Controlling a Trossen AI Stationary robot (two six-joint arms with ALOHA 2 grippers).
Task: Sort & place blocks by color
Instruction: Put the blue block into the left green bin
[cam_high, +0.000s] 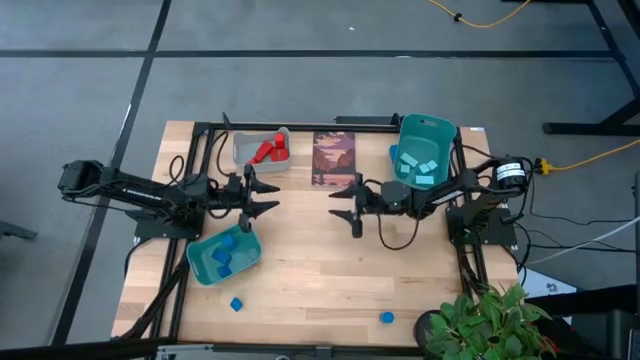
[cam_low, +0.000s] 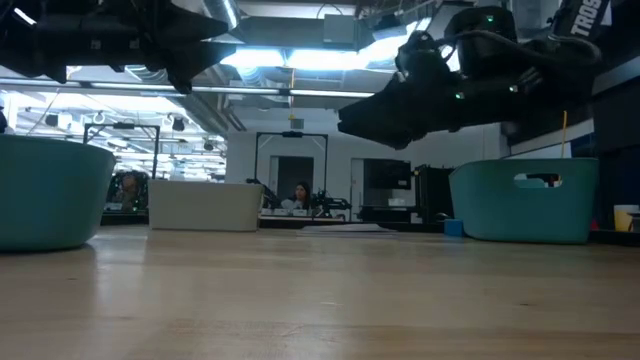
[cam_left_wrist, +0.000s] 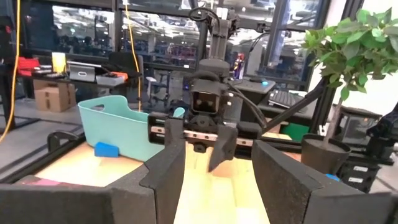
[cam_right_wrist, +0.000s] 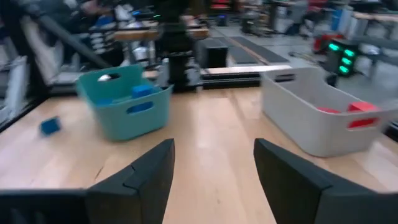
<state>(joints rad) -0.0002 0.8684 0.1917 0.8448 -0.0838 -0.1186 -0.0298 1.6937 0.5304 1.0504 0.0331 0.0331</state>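
Note:
Red blocks lie in the grey bin at the far edge. Light cyan blocks fill the far right teal bin. Dark blue blocks lie in the near left teal bin. Loose blue blocks rest on the table at the near edge, and one beside the far teal bin. My left gripper and my right gripper hover open above mid-table, facing each other, with nothing between their fingers.
A dark picture card lies at the far edge between the grey bin and the far teal bin. A potted plant stands off the near right corner. Bare wood lies between the grippers and the near edge.

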